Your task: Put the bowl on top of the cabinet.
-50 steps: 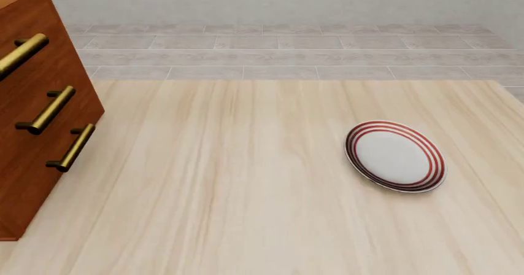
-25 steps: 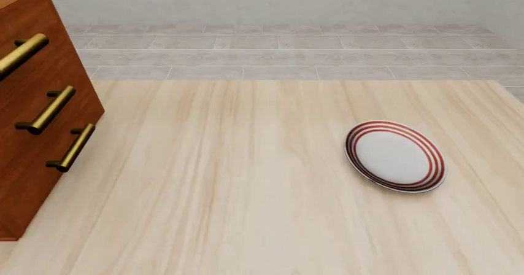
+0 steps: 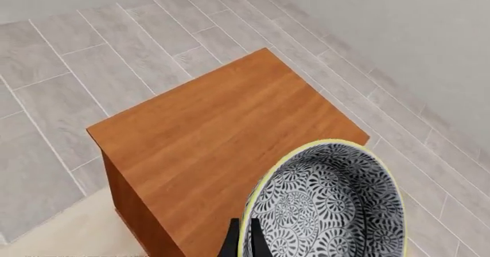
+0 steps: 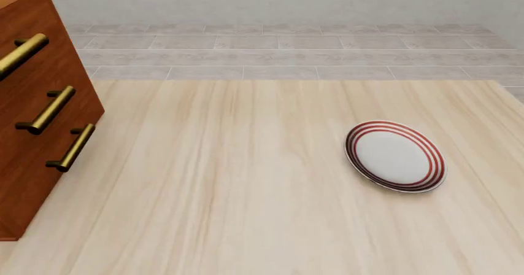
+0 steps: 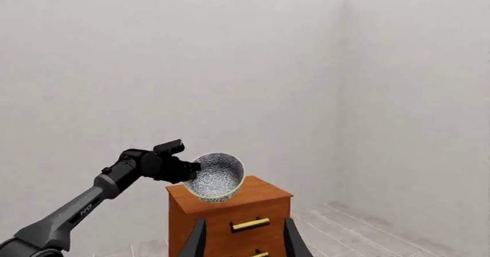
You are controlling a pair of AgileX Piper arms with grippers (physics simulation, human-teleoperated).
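Table (image 4: 245, 183): pale wood grain.
Cabinet (image 3: 222, 136): reddish wood.
Bowl (image 3: 329, 205): round, floral, pinched by left gripper (image 3: 243, 242).
Right gripper (image 5: 243, 240): spread, empty.

**Left wrist view: bowl above cabinet top**

Left gripper (image 3: 243, 241) pinches the bowl's (image 3: 329, 202) yellowish rim between dark fingers (image 3: 232, 242). Patterned interior visible. Cabinet (image 3: 206, 136) top lies below; grey tiled floor (image 3: 69, 73) surrounds it.
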